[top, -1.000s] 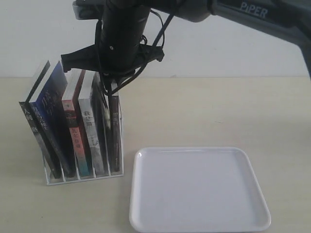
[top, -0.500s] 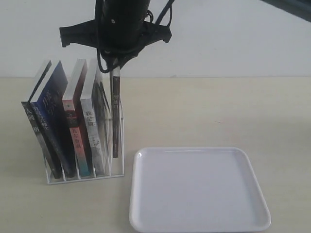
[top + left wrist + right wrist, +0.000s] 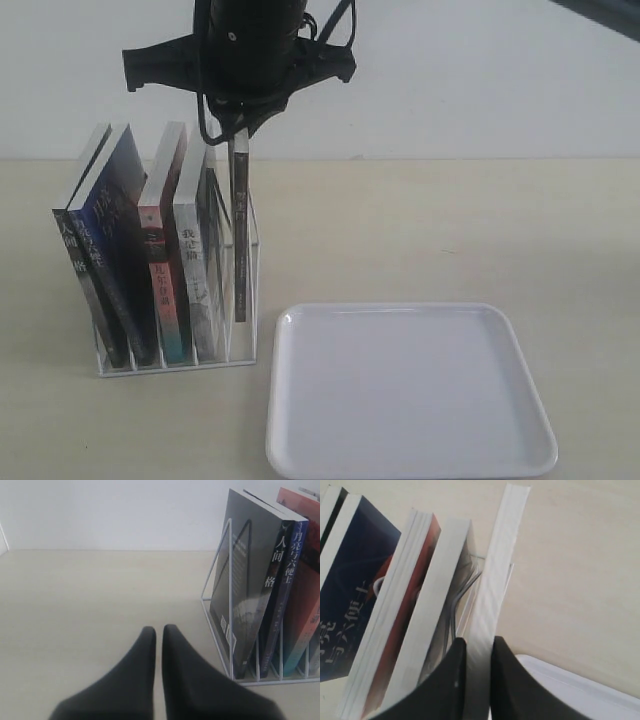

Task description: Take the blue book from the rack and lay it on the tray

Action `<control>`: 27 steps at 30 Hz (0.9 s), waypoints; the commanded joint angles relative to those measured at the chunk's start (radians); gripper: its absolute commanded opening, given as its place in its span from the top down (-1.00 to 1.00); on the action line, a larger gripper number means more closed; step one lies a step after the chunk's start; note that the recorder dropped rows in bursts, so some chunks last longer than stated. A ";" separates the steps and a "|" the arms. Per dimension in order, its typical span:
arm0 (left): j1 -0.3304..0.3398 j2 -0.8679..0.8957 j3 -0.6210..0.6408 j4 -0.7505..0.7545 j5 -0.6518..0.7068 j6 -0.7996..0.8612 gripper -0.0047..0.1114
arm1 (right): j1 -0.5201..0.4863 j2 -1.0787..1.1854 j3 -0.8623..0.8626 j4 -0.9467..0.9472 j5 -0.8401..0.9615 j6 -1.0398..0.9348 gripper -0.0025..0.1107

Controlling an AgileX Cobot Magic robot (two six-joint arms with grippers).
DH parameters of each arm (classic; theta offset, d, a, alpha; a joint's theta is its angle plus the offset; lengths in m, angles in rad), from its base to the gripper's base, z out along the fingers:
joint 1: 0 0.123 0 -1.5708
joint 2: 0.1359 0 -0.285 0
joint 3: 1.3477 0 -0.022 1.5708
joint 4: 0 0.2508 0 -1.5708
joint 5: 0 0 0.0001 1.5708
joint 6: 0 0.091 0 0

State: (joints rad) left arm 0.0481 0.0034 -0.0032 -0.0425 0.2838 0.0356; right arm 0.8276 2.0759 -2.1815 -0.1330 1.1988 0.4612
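Note:
The blue book (image 3: 110, 225) leans in the white wire rack (image 3: 175, 365), second from the left; its spine (image 3: 287, 575) and cover (image 3: 350, 605) show in both wrist views. My right gripper (image 3: 237, 140) hangs above the rack's right end, shut on the top edge of a different book, a thin dark-spined one (image 3: 239, 240), which is raised partway out of its slot. Its page edge (image 3: 497, 570) runs between the right gripper's (image 3: 477, 642) fingers. The left gripper (image 3: 159, 628) is shut on nothing, low over the table beside the rack (image 3: 220, 580). The white tray (image 3: 410, 390) lies right of the rack.
A black-grey book (image 3: 75, 260), a red-spined book (image 3: 155, 250) and a white-spined book (image 3: 192, 255) also stand in the rack. A white wall rises behind the beige table (image 3: 450, 230). The tray's corner (image 3: 570, 685) shows under the right gripper.
The right arm has risen and drawn the thin dark book upward out of its slot. The leaning books in the rack have shifted slightly more upright.

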 commanded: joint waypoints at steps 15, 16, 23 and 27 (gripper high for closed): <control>0.000 -0.003 0.003 0.001 -0.007 -0.002 0.85 | 0.010 0.019 -0.115 0.154 0.020 -0.013 -0.05; 0.000 -0.003 0.003 0.001 -0.007 -0.002 0.85 | 0.014 0.021 -0.115 0.166 0.020 -0.027 0.01; 0.000 -0.003 0.003 0.001 -0.007 -0.002 0.85 | 0.049 0.028 -0.115 0.180 0.010 -0.072 0.08; 0.000 -0.003 0.003 0.001 -0.007 -0.002 0.85 | 0.053 0.029 -0.115 0.179 0.012 -0.067 0.05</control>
State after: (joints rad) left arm 0.0481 0.0034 -0.0032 -0.0425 0.2838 0.0356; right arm 0.8782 2.1074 -2.2898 0.0489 1.2153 0.4014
